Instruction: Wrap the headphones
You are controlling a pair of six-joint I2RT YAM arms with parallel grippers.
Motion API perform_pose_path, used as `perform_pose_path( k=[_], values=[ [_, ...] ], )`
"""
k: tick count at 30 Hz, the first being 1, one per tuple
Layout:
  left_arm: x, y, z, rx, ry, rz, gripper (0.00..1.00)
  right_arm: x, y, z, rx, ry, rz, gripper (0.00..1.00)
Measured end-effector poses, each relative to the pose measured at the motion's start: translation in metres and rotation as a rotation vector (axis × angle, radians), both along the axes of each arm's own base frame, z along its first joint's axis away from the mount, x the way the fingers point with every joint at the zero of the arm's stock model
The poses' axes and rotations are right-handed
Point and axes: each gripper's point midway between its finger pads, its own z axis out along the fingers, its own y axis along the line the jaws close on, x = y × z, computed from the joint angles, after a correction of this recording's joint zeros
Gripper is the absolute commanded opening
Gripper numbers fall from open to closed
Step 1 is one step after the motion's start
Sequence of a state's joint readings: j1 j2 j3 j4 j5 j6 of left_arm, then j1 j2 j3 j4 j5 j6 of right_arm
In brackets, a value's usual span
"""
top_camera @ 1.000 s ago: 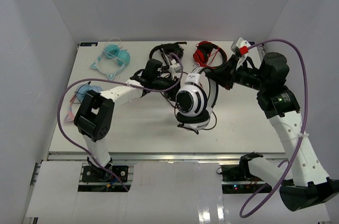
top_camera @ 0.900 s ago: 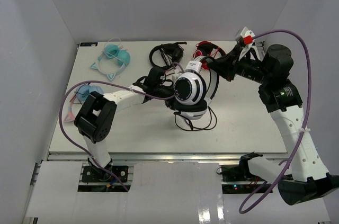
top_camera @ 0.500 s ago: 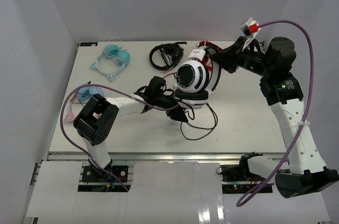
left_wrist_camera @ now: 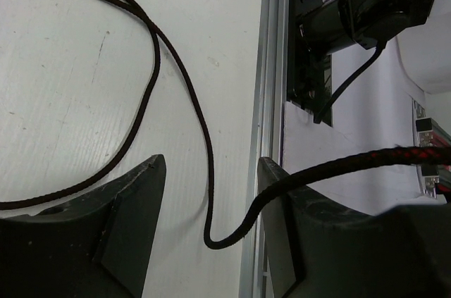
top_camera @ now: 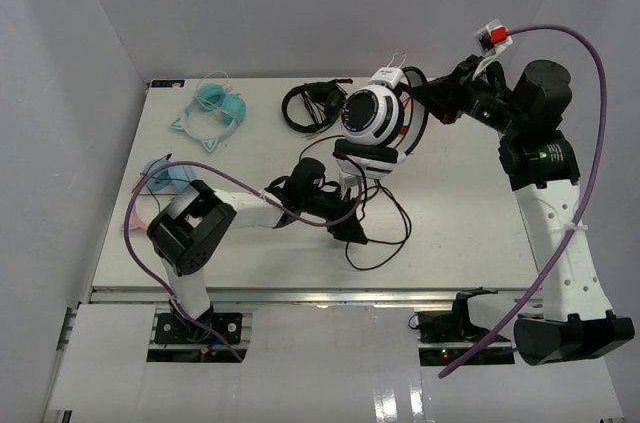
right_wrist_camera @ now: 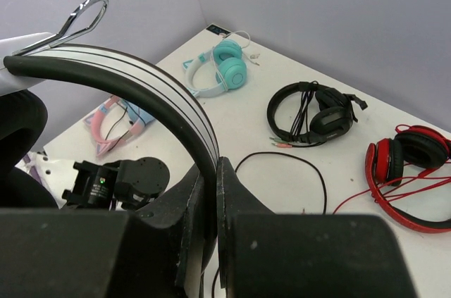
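Task piece: white headphones [top_camera: 372, 115], held clear of the table [top_camera: 462, 215] over its far middle, with the cups stacked one above the other. We record the right gripper [right_wrist_camera: 210, 178] clamped on the headband, a finger pressed to each side of the band. Attached: the cable [top_camera: 388, 228], thin and black, hanging from the cups and lying in loose loops on the table toward the front middle. Left gripper [left_wrist_camera: 211, 178]: low over those loops with its fingers apart. The cable passes between them and crosses the edge of one finger, and nothing is pinched. Surroundings: black headphones [top_camera: 312, 103] at the far edge, just left of the raised set. Red headphones [right_wrist_camera: 407, 168] lie beyond it, and from above we find them mostly hidden by the raised cups. Teal cat-ear headphones [top_camera: 212, 109] sit in the far left corner. Pink-and-blue headphones [top_camera: 158, 179] sit at the left edge beside the left arm. That arm lies low across the table's middle, reaching to the cable loops.
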State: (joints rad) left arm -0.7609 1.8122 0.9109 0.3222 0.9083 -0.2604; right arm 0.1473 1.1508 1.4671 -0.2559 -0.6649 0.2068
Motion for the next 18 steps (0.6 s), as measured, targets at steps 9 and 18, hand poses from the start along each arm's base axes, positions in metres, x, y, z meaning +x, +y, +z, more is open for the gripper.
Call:
perform_pose_path(
  k=[9, 18],
  values=[
    [-0.007, 0.01, -0.021, 0.026, 0.005, 0.028, 0.59, 0.014, -0.013, 0.012, 0.036, 0.02, -0.04, 0.08],
    [-0.01, -0.004, -0.039, 0.033, 0.044, 0.008, 0.0, 0.027, -0.023, 0.007, 0.115, 0.116, -0.076, 0.08]
  ],
)
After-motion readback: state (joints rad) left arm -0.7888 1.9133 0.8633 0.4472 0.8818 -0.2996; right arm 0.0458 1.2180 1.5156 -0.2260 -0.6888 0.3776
